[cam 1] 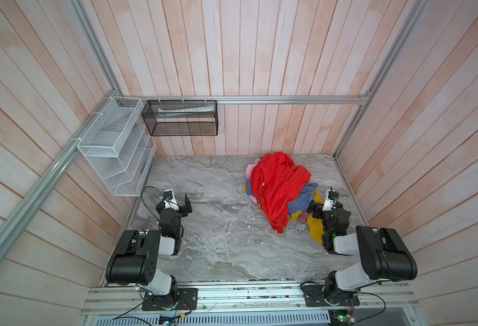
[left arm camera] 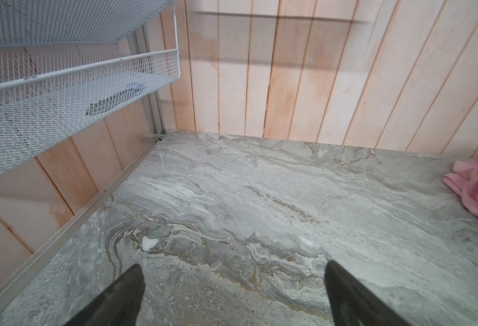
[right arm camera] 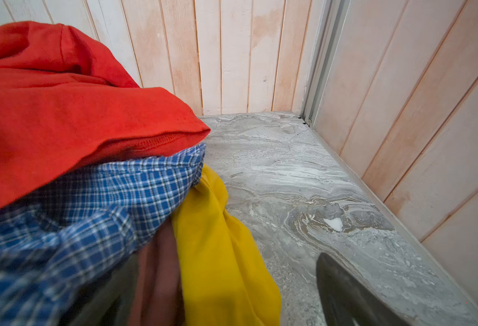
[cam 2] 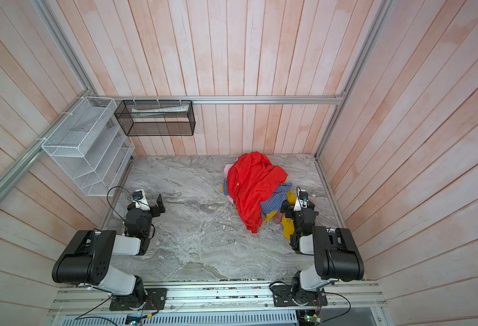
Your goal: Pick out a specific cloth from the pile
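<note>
Two robot arms stand closest, the left arm [cam 1: 136, 259] and the right arm [cam 1: 379, 254]. Each arm has one gripper, so there are two grippers.

The left gripper [left arm camera: 233, 265] has its two fingers [left arm camera: 127, 288] spread wide. Only the bare grey table [left arm camera: 260, 197] is between them, and it holds nothing.

The right gripper [cam 1: 315, 208] is spread wide too. One finger [right arm camera: 345, 290] shows well. The other finger is mostly hidden under fabric. Clothes lie between them, but nothing is pinched.

One pile [cam 1: 277, 186] sits right at the right gripper and well apart from the left gripper. One blue-and-white checked cloth [right arm camera: 105, 203] pokes out just in front of the right gripper, under one red garment [right arm camera: 62, 107]. Beside it hang one yellow garment [right arm camera: 221, 240] and one dusty rose garment [right arm camera: 158, 268]. One pink garment [cam 1: 250, 169] peeks out on the pile's far side.

Past the left gripper, two wire baskets hang on the walls: one white basket [cam 1: 110, 146] and, farther back, one black basket [cam 1: 180, 118].
</note>
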Robot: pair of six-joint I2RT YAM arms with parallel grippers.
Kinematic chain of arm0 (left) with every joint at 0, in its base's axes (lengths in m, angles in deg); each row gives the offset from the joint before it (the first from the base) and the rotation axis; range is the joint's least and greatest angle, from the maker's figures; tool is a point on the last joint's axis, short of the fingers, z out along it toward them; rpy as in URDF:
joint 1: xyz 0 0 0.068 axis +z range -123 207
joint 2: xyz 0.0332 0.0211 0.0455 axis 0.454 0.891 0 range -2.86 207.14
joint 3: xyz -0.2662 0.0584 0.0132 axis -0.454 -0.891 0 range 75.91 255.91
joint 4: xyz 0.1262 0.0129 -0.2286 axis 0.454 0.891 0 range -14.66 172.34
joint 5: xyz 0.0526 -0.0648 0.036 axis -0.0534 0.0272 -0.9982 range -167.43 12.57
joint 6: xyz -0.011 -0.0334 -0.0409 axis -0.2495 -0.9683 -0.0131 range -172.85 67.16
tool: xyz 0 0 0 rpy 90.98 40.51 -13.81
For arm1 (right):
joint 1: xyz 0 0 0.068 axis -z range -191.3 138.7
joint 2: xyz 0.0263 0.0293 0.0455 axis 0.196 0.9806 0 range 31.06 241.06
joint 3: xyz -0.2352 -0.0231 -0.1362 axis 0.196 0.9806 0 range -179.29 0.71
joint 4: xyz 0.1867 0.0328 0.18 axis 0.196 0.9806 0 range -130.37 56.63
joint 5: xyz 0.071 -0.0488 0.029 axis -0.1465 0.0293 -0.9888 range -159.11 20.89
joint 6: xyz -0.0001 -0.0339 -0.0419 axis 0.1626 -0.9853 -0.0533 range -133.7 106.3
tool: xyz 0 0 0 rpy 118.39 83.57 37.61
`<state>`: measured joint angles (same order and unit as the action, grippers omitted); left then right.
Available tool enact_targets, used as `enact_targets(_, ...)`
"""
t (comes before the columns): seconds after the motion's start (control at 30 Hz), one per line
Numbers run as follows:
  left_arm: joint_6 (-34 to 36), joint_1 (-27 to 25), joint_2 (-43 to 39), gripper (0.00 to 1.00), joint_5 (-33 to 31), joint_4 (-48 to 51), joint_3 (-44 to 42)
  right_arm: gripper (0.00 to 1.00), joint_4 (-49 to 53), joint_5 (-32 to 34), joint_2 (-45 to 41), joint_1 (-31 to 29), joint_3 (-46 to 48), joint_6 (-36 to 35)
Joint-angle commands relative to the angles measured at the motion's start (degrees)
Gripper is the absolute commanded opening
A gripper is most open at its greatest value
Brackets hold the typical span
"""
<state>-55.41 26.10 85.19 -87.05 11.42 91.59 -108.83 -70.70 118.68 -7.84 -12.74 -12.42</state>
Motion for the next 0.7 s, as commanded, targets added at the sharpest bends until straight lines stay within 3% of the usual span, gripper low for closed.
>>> enact_targets(0.0, 0.34, 0.10, 0.34, 1.00, 0.05, -0.92, 0.23, 0.98, 0.60, -0.18, -0.76, 0.16, -0.96, 0.55)
enact_targets(0.67, -0.24, 0.95, 0.33, 1.00, 1.81, -0.11, 0.58, 0.98, 0.24, -1.49, -0.84, 0.84, -0.66, 1.01)
